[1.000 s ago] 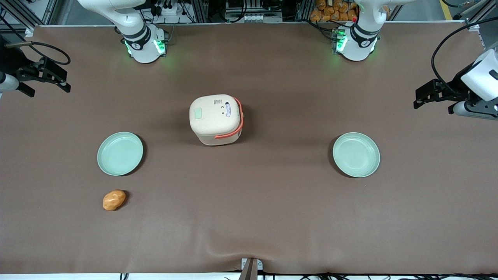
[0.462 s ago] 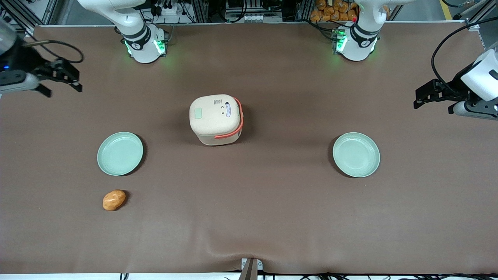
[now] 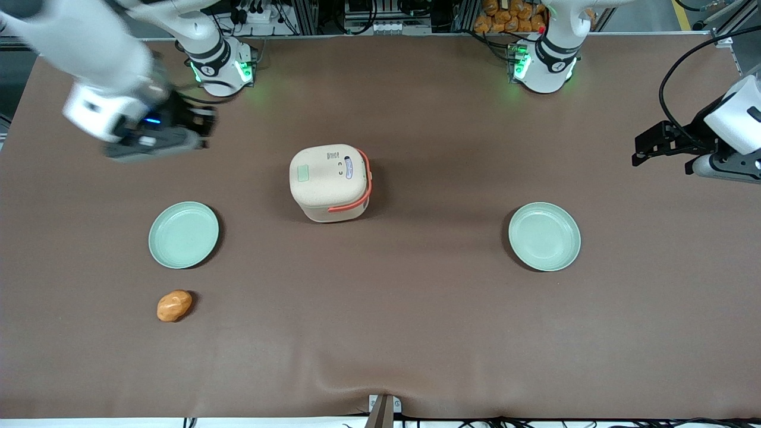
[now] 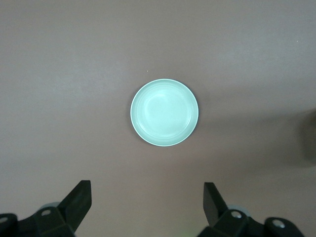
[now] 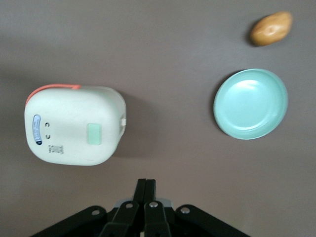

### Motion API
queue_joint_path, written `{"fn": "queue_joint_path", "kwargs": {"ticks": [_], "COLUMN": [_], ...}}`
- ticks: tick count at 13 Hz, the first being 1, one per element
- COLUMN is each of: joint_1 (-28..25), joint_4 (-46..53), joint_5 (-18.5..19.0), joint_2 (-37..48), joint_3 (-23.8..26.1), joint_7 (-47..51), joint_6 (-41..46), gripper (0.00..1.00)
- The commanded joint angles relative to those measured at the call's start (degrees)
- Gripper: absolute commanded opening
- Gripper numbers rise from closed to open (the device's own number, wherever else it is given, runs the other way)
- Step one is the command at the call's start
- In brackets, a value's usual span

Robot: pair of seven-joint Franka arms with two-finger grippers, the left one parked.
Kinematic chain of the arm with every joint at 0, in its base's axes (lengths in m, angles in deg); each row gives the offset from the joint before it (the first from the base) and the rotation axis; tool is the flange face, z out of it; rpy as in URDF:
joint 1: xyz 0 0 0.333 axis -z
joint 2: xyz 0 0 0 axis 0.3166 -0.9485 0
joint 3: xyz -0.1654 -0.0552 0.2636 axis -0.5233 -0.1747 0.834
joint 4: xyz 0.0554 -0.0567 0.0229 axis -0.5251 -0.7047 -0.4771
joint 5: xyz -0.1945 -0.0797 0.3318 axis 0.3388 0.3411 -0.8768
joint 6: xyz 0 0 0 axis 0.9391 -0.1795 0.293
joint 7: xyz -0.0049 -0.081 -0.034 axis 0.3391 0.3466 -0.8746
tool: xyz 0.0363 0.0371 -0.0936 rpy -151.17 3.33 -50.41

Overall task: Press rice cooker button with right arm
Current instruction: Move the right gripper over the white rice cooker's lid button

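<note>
So far only the approach is under way; no contact w/ the rice cooker [image 3: 330, 182] is seen. It sits lid shut at mid-bench, between the two mint plates, w/ its orange handle [image 3: 357, 193] turned toward the parked arm's end. On the lid a pale green square [image 5: 94, 134], prob. the button, is seen toward the working arm's end, though which control is meant can't be confirmed.

The right arm [image 3: 83, 41] is held above the bench toward the working arm's end, farther from the front camera than the near plate [image 3: 184, 234], and its gripper [image 3: 193, 128] is well apart from the cooker, pointed nearly straight down. In the right wrist view the gripper's fingers [image 5: 145, 197] are seen pressed together w/ nothing held.

An orange potato-like item [image 3: 174, 305] lies on the bench [image 3: 416, 333] nearer the front camera than that plate; it isn't needed.

Left to do, by judgement: gripper brought over the lid, lined up w/ the button, lowered, pressed. Basically all of the task is outstanding.
</note>
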Motion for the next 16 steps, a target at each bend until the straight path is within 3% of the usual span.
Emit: {"fn": "queue_joint_path", "kwargs": {"ticks": [1, 8, 16], "joint_1": [-0.48, -3.73, -4.61], "joint_4": [-5.74, -9.81, -11.39], "joint_5": [-0.31, 0.48, 1.97], "joint_2": [-0.35, -3.59, -7.64], "joint_3": [2.11, 2.29, 4.49], "joint_7": [0.88, 0.18, 0.79], "joint_6": [-5.35, -13.8, -17.4], "gripper": [0.0, 0.0, 0.0]}}
